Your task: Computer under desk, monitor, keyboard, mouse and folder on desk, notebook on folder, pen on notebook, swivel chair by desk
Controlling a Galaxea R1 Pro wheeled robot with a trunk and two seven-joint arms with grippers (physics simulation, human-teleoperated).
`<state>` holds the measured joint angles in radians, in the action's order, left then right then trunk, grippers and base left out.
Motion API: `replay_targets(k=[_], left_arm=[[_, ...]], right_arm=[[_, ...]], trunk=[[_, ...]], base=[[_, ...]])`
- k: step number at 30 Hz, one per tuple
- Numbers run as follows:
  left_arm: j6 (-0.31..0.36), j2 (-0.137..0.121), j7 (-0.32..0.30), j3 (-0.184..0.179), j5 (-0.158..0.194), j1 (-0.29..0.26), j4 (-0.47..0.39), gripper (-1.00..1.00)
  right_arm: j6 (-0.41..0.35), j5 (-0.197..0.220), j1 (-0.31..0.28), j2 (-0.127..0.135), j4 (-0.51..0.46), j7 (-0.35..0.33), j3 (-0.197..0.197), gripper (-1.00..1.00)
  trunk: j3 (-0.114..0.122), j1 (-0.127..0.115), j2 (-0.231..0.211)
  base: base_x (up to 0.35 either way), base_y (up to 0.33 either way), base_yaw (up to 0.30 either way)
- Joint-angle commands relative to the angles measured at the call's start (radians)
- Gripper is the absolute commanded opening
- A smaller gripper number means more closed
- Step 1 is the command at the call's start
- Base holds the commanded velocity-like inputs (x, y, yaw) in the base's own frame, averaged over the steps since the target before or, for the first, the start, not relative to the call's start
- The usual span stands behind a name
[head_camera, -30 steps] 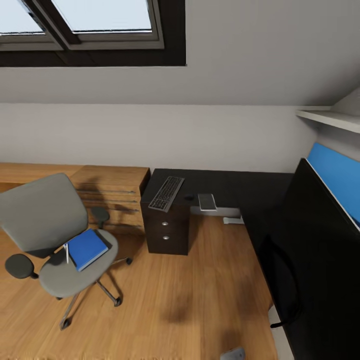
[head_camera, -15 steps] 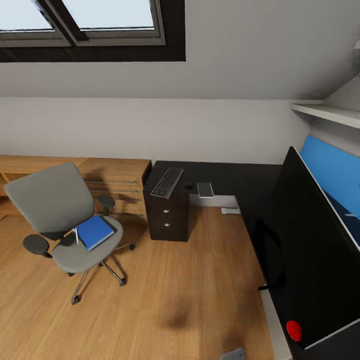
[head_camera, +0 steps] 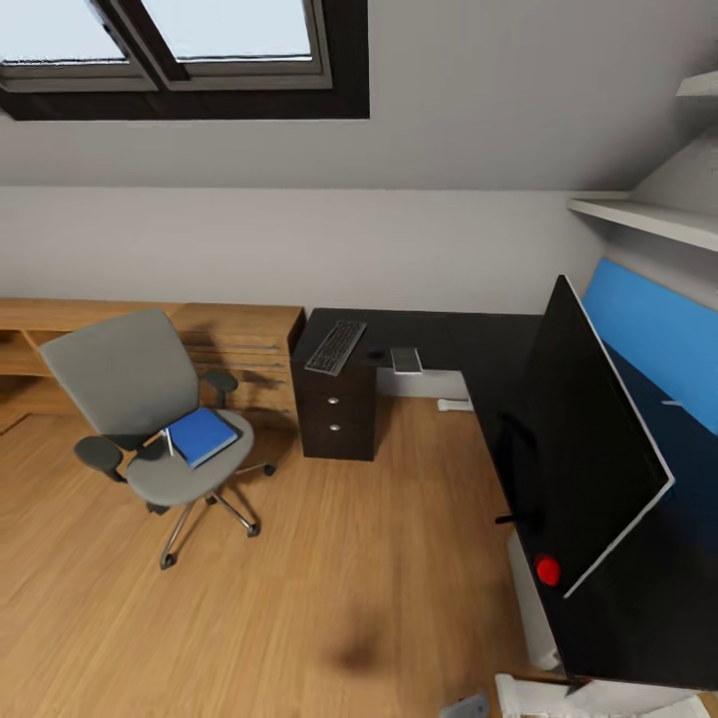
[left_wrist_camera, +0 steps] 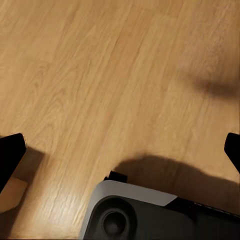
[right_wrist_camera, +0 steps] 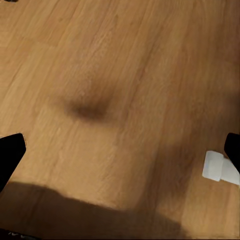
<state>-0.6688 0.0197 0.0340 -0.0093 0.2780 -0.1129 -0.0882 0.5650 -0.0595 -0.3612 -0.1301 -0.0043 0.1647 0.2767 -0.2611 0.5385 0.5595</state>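
We stand mid-room, approach step. Folder [head_camera: 202, 436] lies on swivel chair [head_camera: 150, 419] seat, pen [head_camera: 169, 442] beside it. Keyboard [head_camera: 335, 346], notebook [head_camera: 406, 360] on table [head_camera: 469, 349]; monitor [head_camera: 583, 449] near right. Left end effector [left_wrist_camera: 120, 150] and right end effector [right_wrist_camera: 120, 150] spread wide, empty. Next, we judge: drive to chair, grasp folder.

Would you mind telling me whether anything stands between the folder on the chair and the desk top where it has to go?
Nothing visible does. The folder lies on the chair seat, with bare wood floor between the chair and the desk. The keyboard and notebook sit on the desk, with bare top beyond the notebook.
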Motion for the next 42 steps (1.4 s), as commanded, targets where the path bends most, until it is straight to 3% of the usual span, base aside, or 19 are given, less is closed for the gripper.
replay_targets(k=[1, 32, 42], left_arm=[[-0.003, 0.000, 0.004, -0.001, 0.000, -0.001, 0.001, 1.00], [-0.002, 0.000, 0.004, -0.001, 0.000, -0.001, 0.001, 1.00], [-0.001, 0.000, 0.003, -0.001, -0.001, -0.001, 0.001, 1.00]], right_arm=[[0.001, -0.006, -0.001, 0.000, 0.001, 0.010, 0.006, 1.00], [0.003, -0.006, -0.001, 0.002, 0.001, 0.010, 0.006, 1.00], [0.003, 0.002, -0.001, 0.001, 0.000, 0.011, 0.004, 1.00]], trunk=[[-0.002, 0.000, 0.001], [-0.003, 0.000, 0.001], [-0.003, 0.000, 0.001]], base=[[-0.332, 0.000, 0.000], [-0.330, -0.019, -0.002], [-0.182, -0.111, -0.183]])
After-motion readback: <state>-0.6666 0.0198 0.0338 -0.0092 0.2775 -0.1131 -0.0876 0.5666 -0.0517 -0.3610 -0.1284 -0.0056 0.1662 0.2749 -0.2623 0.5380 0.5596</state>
